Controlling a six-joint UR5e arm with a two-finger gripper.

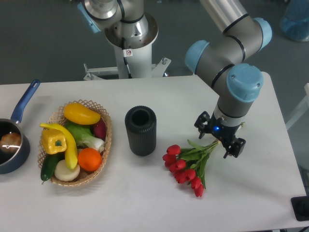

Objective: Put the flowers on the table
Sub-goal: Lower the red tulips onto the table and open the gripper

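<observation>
The flowers [186, 164], a small bunch of red tulips with green stems and leaves, lie flat on the white table [145, 203] right of centre. The buds point to the front left and the stem ends point to the back right. My gripper [219, 137] points straight down over the stem ends. Its jaws are spread wide on either side of the stems, so it looks open. The black fingers stick out on both sides of the gripper body.
A black ribbed cylinder vase [141, 130] stands upright just left of the flowers. A wicker basket [107, 140] of vegetables and fruit sits further left. A blue saucepan [12, 140] is at the left edge. The table's right edge is close to the gripper.
</observation>
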